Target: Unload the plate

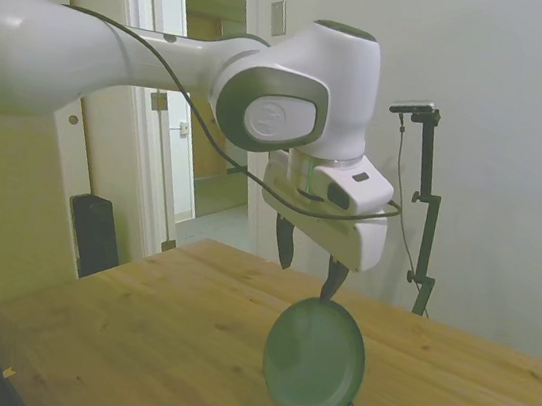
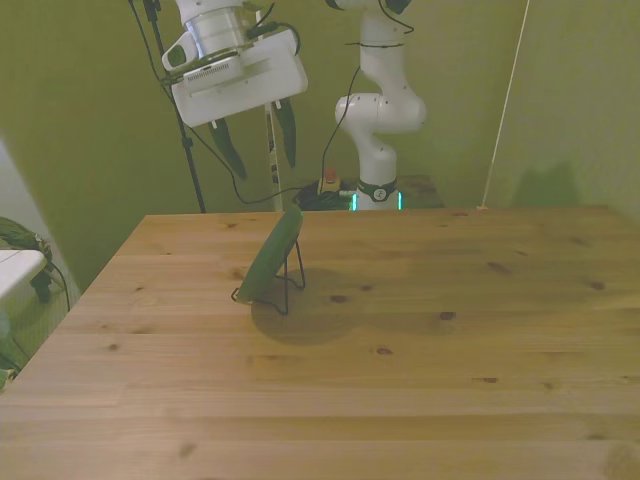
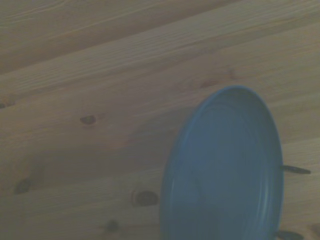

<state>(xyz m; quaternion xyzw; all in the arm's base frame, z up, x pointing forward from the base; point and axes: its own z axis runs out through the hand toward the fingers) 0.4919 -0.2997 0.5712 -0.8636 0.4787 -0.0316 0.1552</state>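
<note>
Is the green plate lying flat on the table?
No, the plate stands tilted on edge, propped in a thin black wire stand on the table.

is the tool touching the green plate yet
Apart. In the front view the tool hangs open with clear wall showing between its tips and the plate.

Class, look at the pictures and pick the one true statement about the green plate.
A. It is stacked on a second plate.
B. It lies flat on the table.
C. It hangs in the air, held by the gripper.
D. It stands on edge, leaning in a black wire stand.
D: the plate stands tilted on edge in the wire stand on the table, with the open gripper above its top rim.
</note>
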